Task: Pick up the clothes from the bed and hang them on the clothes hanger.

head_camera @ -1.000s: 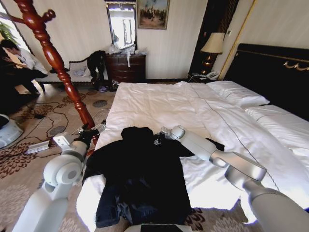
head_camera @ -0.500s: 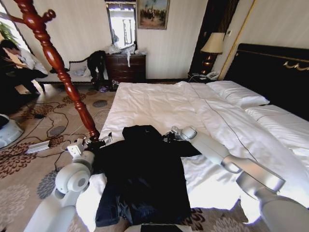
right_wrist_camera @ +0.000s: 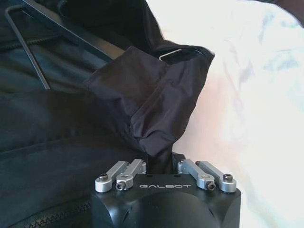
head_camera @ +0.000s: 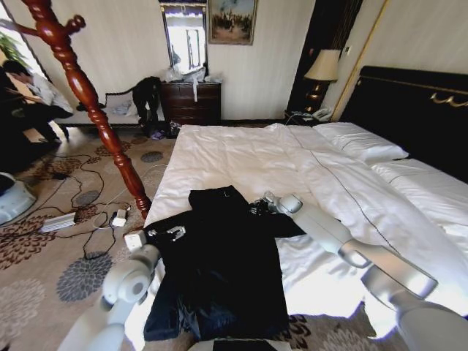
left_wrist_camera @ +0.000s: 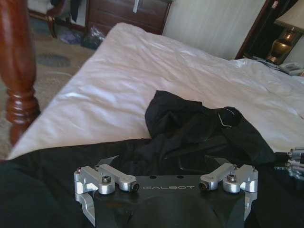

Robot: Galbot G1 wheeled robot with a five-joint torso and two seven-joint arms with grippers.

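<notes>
Your right pincer is clamped on a pinch of the black coat at its right shoulder, the cloth rising in a peak out of the closed jaws in the right wrist view. In the head view that pincer sits at the coat's upper right edge, where it was half a second ago, so the right-side grip looks settled.

Your left pincer is the one that has changed. A second ago it hovered over the carpet near the foot of the coat stand; it has since swung in over the bed and now lies low over the coat's left shoulder. From the left wrist view its jaws stand apart, with black cloth beneath and ahead of them and nothing between them yet.

The coat lies flat on the white duvet near the foot of the bed, collar toward the dresser, not yet lifted. By my judgement you have one shoulder secured and the other lined up for a grasp; once both hold, the lift toward the stand, well off to the left, can begin.
</notes>
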